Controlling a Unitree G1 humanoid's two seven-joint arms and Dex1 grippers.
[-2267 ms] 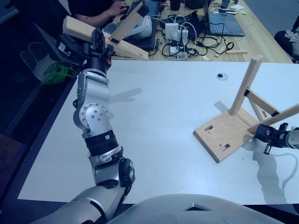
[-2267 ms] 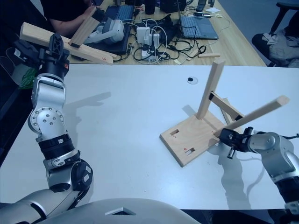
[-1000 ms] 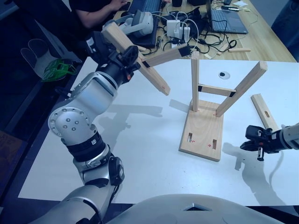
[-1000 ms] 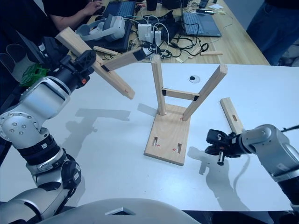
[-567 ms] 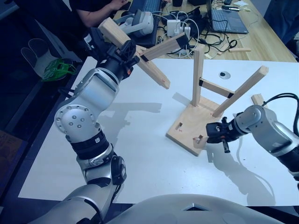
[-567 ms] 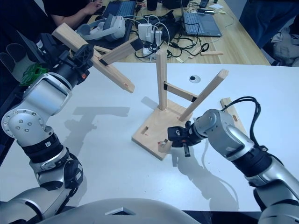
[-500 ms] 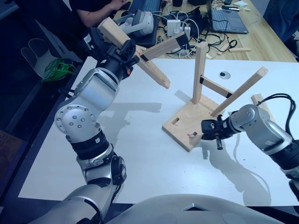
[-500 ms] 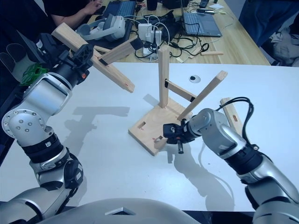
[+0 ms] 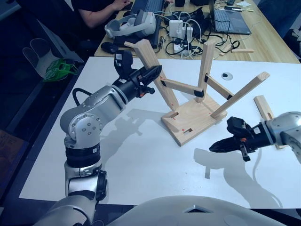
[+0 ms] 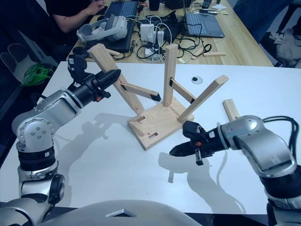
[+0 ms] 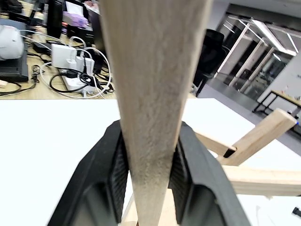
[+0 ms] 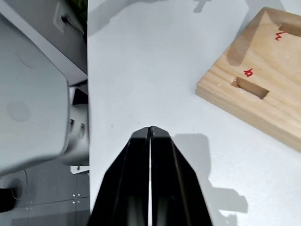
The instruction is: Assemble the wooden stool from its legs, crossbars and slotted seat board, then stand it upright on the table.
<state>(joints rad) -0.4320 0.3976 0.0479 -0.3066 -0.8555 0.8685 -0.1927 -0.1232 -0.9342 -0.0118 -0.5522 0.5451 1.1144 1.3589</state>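
Over on the left, the left hand [image 9: 145, 76] is clamped tight on a wooden leg [image 9: 151, 63], the pads pressed against both its sides. That leg slants down to the near-left corner of the seat board [image 9: 195, 121], ending right by a slot; whether it is seated there, I can't tell. A crossbar [image 9: 181, 87] runs from it toward the upright leg [image 9: 206, 63] standing in the board. The board lies on the white desk [image 9: 141, 160], near its middle. A slanted leg [image 9: 241, 93] leans out rightward from the board, with a second crossbar [image 9: 217, 88] between the two. A loose wooden piece [image 9: 263, 106] lies flat farther right. The right hand [image 10: 175, 151] hangs low over the desk just in front of the board, clear of it, fingers pressed together with nothing between them.
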